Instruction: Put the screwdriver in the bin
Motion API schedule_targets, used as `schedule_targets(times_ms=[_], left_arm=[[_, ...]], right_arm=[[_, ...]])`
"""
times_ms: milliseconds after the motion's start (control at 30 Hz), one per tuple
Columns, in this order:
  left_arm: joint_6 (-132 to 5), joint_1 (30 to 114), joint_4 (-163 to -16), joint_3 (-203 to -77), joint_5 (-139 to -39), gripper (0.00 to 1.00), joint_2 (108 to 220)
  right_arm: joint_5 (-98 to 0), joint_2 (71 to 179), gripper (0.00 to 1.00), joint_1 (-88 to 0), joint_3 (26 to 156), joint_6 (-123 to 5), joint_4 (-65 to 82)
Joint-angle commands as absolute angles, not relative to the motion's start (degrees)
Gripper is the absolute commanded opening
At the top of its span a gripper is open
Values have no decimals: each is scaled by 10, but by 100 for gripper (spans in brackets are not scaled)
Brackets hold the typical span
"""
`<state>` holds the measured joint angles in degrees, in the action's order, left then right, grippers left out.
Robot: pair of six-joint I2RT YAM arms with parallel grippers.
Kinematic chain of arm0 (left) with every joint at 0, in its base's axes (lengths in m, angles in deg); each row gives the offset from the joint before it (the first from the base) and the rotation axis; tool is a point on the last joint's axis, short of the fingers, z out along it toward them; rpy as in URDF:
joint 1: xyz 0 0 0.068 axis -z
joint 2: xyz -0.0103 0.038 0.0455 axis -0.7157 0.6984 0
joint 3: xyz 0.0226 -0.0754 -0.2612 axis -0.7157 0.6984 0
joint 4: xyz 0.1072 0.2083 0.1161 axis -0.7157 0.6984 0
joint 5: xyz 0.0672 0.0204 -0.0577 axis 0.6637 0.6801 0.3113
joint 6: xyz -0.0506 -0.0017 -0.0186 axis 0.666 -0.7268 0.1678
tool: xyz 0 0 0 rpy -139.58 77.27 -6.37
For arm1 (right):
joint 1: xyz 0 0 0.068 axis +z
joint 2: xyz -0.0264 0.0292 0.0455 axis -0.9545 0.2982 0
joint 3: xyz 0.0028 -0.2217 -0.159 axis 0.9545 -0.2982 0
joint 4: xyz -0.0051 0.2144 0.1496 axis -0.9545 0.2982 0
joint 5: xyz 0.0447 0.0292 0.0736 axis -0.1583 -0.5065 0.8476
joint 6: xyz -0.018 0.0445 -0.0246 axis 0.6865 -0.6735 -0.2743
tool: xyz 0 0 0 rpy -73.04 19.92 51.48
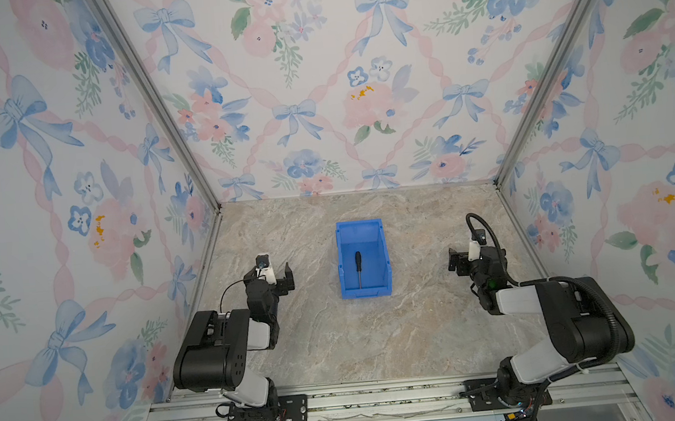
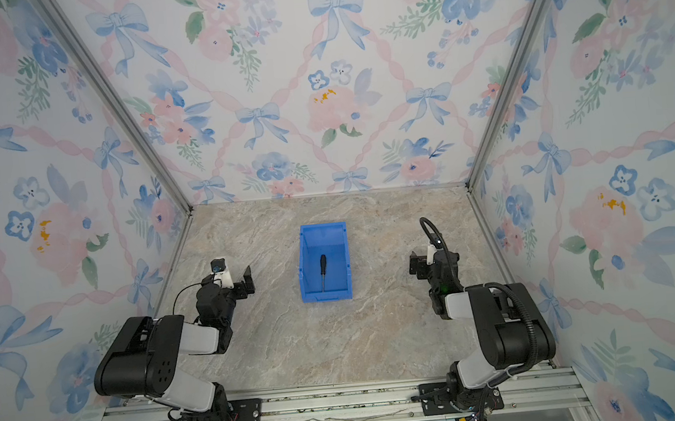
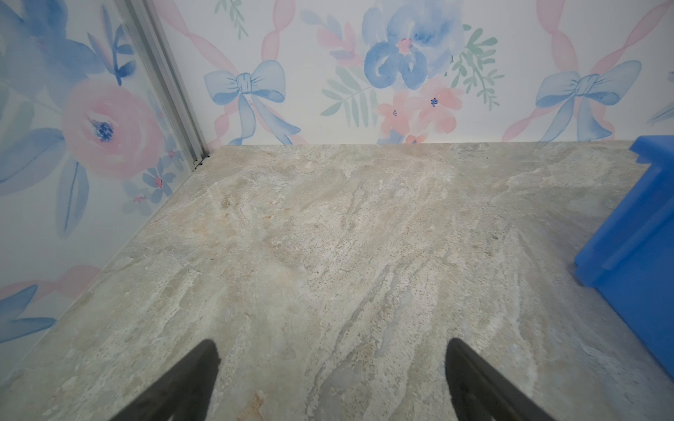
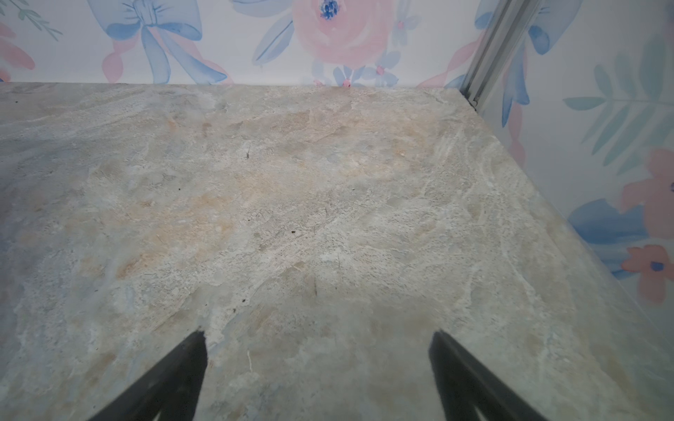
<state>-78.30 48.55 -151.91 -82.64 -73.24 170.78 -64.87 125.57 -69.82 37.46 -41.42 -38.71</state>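
- Left gripper (image 3: 332,348): sits left of the bin (image 1: 360,232), well apart from it. Jaws are spread wide with nothing between them, only bare table (image 1: 380,332) underneath. My left wrist view catches just a slice of the bin's outer wall at the frame edge.
- Bin: upright, both arms flanking it, low lip on the side nearer the arms. Nothing is touching its walls from outside.
- Screwdriver (image 1: 358,270): inside the bin, lying flat on the bin floor in both top views. Black handle points toward the bin's tall back wall, shaft tip toward the low lip. It's clear of both side walls, slightly left of the bin's centre line. No gripper is on it or near it.
- Right gripper (image 4: 319,335): right of the bin, well apart. Jaws are wide apart and empty. My right wrist view shows table only, and the bin isn't in frame.
- Status: I read the task as complete. The tool is in and fully below the rim, and both claws are released and clear of the bin.
- Left to do: nothing on the placement itself as far as I can see. I see no other loose item outside the bin.
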Motion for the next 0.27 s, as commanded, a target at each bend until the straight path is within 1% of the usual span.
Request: schedule_targets(times_ms=[0,233], left_arm=[[-791,487,-1535,-822,-727,98,1711],[-793,488,-1535,-820,-728,97,1709]], right_arm=[[-655,1257,97,-693,374,-405,-412],[-654,1257,97,-694,374,-406,-414]])
